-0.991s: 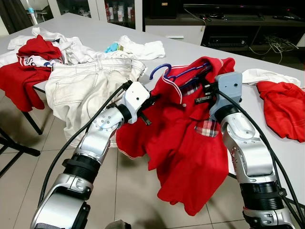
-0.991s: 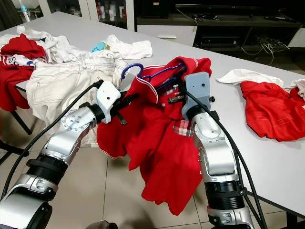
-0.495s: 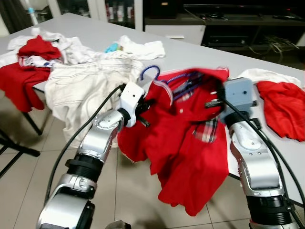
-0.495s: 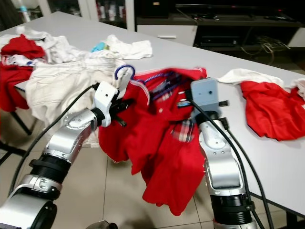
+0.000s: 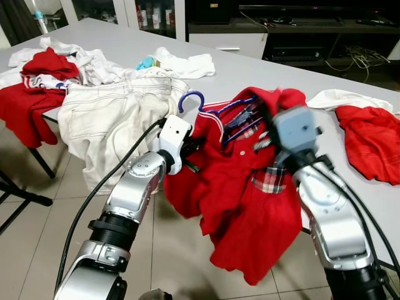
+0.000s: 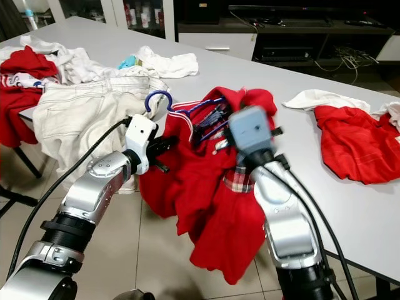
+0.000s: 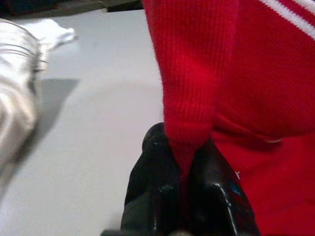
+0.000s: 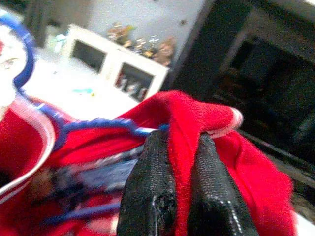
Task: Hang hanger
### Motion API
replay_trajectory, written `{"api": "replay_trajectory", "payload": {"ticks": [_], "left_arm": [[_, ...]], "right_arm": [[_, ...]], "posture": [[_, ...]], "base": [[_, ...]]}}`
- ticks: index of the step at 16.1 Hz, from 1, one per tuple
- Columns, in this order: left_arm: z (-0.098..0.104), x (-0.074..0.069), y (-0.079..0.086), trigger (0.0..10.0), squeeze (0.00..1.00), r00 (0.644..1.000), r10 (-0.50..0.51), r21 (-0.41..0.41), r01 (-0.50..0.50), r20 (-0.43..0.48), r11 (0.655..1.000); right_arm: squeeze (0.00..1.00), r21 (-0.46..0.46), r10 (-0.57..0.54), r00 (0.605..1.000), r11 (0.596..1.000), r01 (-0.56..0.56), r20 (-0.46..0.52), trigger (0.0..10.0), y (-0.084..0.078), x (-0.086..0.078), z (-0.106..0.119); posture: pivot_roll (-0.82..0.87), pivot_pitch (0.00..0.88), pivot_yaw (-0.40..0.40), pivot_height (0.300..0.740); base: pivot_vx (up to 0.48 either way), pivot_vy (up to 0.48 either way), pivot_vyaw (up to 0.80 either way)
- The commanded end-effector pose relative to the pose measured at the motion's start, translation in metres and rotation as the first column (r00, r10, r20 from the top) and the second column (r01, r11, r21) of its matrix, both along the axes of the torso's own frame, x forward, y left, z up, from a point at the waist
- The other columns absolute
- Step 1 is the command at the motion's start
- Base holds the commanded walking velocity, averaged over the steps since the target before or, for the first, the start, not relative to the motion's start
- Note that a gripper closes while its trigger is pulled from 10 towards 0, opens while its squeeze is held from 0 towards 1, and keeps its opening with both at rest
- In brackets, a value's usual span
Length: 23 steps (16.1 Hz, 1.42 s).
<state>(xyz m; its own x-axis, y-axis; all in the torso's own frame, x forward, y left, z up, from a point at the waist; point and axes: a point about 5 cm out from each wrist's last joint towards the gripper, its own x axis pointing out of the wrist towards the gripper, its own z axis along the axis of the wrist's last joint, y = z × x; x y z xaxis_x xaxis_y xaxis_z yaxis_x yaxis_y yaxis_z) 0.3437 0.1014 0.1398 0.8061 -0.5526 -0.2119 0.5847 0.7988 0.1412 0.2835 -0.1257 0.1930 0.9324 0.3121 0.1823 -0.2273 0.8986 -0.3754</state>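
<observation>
A red polo shirt (image 5: pixel 250 187) with a plaid inner collar hangs between my two arms over the front edge of the grey table (image 5: pixel 250 72). A blue hanger (image 5: pixel 215 111) sits inside its neck, hook (image 5: pixel 189 99) sticking up to the left. My left gripper (image 5: pixel 190 150) is shut on the shirt's left shoulder fabric (image 7: pixel 184 142). My right gripper (image 5: pixel 265 125) is shut on the collar fabric (image 8: pixel 189 132) beside the hanger's blue wire (image 8: pixel 98 125).
White jeans (image 5: pixel 112 112) drape over the table edge to the left, with red and white clothes (image 5: pixel 44 69) behind them. Another red garment (image 5: pixel 372 140) and a white cloth (image 5: pixel 337 97) lie to the right. Tiled floor (image 5: pixel 37 250) lies below.
The left gripper has moved down; the hanger hook now stands further left and the right wrist has swung left and turned.
</observation>
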Motion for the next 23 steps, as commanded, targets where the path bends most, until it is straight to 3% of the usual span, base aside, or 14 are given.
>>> {"api": "replay_trajectory", "payload": {"ticks": [1,3,4,5,7,9,13,15,17,19,20,22,23], "left_arm": [[0.005,0.005,-0.002,10.0,0.0,0.999,0.007,0.063,-0.01,0.037,0.998],[0.014,0.008,-0.004,10.0,0.0,0.993,-0.038,0.16,0.02,0.111,0.987],[0.015,0.008,-0.004,10.0,0.0,0.992,-0.043,0.171,0.022,0.12,0.985],[0.017,0.008,-0.008,10.0,0.0,0.984,-0.083,0.237,0.045,0.155,0.97],[0.017,0.007,-0.012,10.0,0.0,0.979,-0.109,0.267,0.061,0.17,0.962],[0.017,0.006,-0.019,10.0,0.0,0.973,-0.14,0.29,0.082,0.186,0.954],[0.02,0.009,-0.024,10.0,0.0,0.976,-0.121,0.232,0.077,0.182,0.97],[0.022,0.011,-0.022,10.0,0.0,0.978,-0.1,0.212,0.061,0.182,0.975],[0.026,0.015,-0.02,10.0,0.0,0.98,-0.072,0.191,0.035,0.187,0.981],[0.028,0.017,-0.022,10.0,0.0,0.979,-0.071,0.182,0.035,0.192,0.983],[0.031,0.017,-0.026,10.0,0.0,0.978,-0.076,0.167,0.043,0.196,0.985],[0.031,0.015,-0.029,10.0,0.0,0.975,-0.095,0.16,0.063,0.2,0.985],[0.031,0.015,-0.029,10.0,0.0,0.975,-0.1,0.162,0.068,0.2,0.985]], "right_arm": [[0.0,-0.016,0.093,0.995,0.996,-0.092,0.047,0.0,0.014,-0.006,0.01],[0.0,-0.078,0.186,0.983,0.979,-0.186,-0.008,0.0,0.026,-0.008,0.002],[0.0,-0.089,0.191,0.981,0.977,-0.192,-0.018,0.0,0.027,-0.008,0.001],[0.0,-0.139,0.141,0.99,0.98,-0.143,-0.025,0.0,0.023,-0.003,-0.004],[0.0,-0.158,0.111,0.994,0.981,-0.111,-0.012,0.0,0.022,0.001,-0.002],[0.0,-0.161,0.145,0.989,0.976,-0.145,-0.011,0.0,0.031,0.003,-0.001],[0.0,-0.112,0.283,0.955,0.95,-0.292,-0.087,0.0,0.053,-0.005,-0.012],[0.0,-0.076,0.308,0.944,0.945,-0.318,-0.121,0.0,0.055,-0.006,-0.017],[0.0,-0.02,0.358,0.905,0.928,-0.372,-0.229,0.0,0.055,-0.01,-0.033],[0.0,-0.029,0.358,0.896,0.925,-0.378,-0.262,0.0,0.055,-0.009,-0.039],[0.0,-0.024,0.352,0.891,0.927,-0.374,-0.288,9.6,0.056,-0.007,-0.044],[0.0,-0.011,0.315,0.907,0.944,-0.331,-0.281,10.0,0.054,-0.003,-0.044],[0.27,-0.002,0.301,0.915,0.95,-0.313,-0.267,10.0,0.052,-0.002,-0.041]], "posture": [[-0.08,0.0,0.02,0.74],[-0.08,0.0,0.021,0.74],[-0.09,0.0,0.021,0.74],[-0.09,0.0,0.021,0.74],[-0.09,0.0,0.02,0.74],[-0.09,0.0,0.021,0.74],[-0.08,0.0,0.018,0.74],[-0.08,0.0,0.018,0.74],[-0.08,0.0,0.02,0.74],[-0.08,0.0,0.021,0.74],[-0.08,0.0,0.021,0.74],[-0.08,0.0,0.021,0.74],[-0.08,0.0,0.02,0.74]], "base": [[0.0,0.0,0.0],[0.0,0.0,0.0],[0.0,0.0,0.0],[0.0,0.0,0.0],[0.0,0.0,0.0],[0.0,0.0,0.0],[0.0,0.0,0.0],[0.0,0.0,0.0],[0.0,0.0,0.0],[0.0,0.0,0.0],[0.0,0.0,0.0],[0.0,0.0,0.0],[0.0,0.0,0.0]]}}
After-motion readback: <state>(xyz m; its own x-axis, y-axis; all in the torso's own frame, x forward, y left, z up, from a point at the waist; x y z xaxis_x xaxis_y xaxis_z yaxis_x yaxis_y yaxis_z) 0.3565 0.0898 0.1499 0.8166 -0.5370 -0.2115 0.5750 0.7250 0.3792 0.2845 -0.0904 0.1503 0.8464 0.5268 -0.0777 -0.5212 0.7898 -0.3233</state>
